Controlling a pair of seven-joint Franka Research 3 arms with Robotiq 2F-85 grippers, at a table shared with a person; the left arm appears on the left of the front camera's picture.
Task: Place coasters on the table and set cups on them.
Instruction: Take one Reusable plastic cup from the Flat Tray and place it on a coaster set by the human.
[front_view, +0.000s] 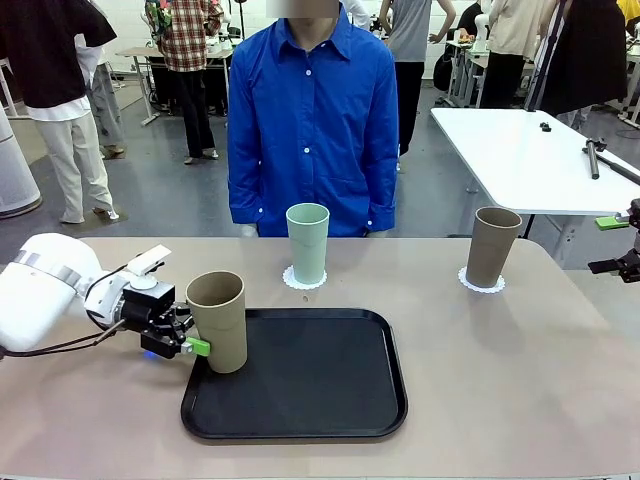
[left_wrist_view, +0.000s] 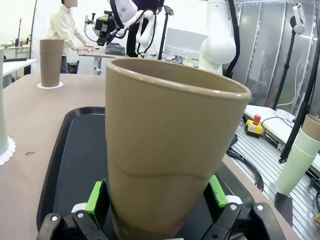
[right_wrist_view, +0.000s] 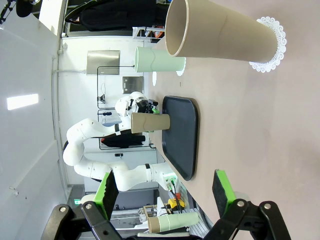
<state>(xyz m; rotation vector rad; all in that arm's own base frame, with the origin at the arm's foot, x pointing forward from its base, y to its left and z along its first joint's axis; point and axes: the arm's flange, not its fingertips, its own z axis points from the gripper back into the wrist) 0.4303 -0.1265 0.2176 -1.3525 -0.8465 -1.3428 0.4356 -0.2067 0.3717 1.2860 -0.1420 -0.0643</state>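
Standing at the left edge of the black tray (front_view: 300, 375), a tan cup (front_view: 219, 320) is flanked low down by the spread fingers of the left gripper (front_view: 186, 340); whether the pads press it cannot be told. The mint cup (front_view: 307, 243) and the other tan cup (front_view: 492, 246) are set upright on doilies (front_view: 304, 281) on the table (front_view: 500, 370). The right gripper (right_wrist_view: 165, 192) is held wide open, empty, above the table near the far tan cup.
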